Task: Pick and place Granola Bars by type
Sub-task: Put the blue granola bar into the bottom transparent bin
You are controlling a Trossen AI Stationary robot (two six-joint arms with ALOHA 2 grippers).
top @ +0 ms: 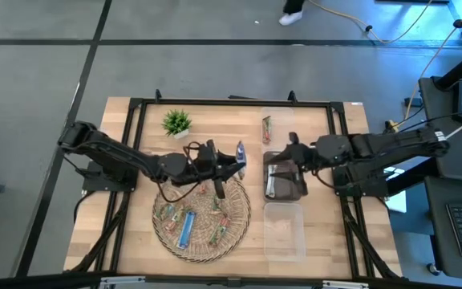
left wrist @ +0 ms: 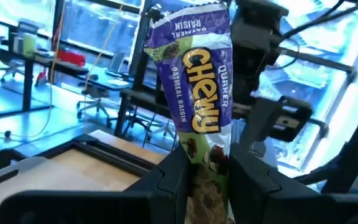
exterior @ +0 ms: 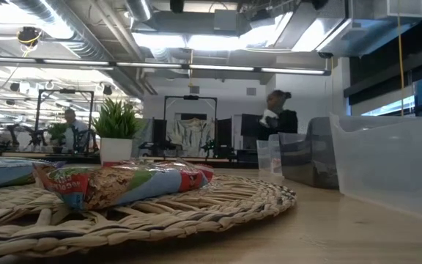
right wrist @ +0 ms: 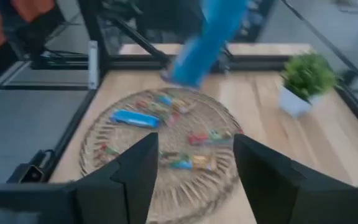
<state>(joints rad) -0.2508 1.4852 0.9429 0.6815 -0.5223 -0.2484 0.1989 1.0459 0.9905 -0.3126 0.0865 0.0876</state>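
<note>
Left hand [left wrist: 207, 177] pinching purple bar [left wrist: 194, 93], bar upright between fingers [left wrist: 166, 180], lifted above mat [top: 201, 213] edge, toward bins. Right hand [right wrist: 194, 171] spread, nothing between fingers, over dark middle bin [top: 285, 178]. One bar [top: 266, 128] in far bin. More bars on mat, blue one [top: 186, 228] among them. Plant [top: 176, 123] at table [top: 231, 249] far side.

Purple-and-white oatmeal raisin bar [left wrist: 199, 93] upright, pinched at its lower end, above the woven mat's [top: 239, 217] edge; blue bar [top: 186, 227] and several green-red bars [top: 217, 233] flat on that mat.
</note>
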